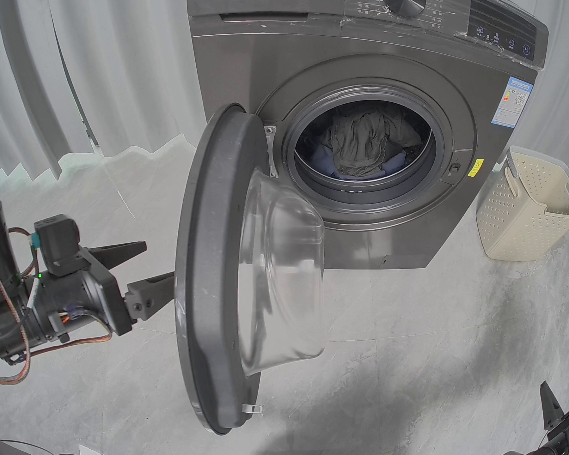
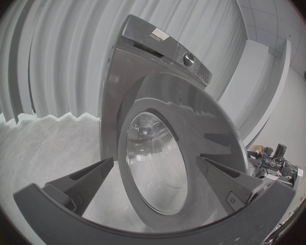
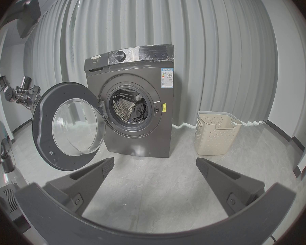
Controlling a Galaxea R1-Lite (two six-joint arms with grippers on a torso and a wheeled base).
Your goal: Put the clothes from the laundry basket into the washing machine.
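Looking down at a grey metal front-loading washing machine (image 1: pixel 234 64) at the floor's far edge, its round glass-windowed door (image 1: pixel 208 273) swung wide toward the robot's left. Holding crumpled grey-green and blue clothes (image 1: pixel 360 140) inside the drum, beside a cream perforated plastic laundry basket (image 1: pixel 525 216) that seems empty. Poised with the wide-spread fingers of the left gripper (image 1: pixel 156 261) just beside the door's outer face, rim upright across them. Parked with the right gripper (image 3: pixel 154 160) equally wide, well apart. Probably calls for the nearer left arm to push the door shut.
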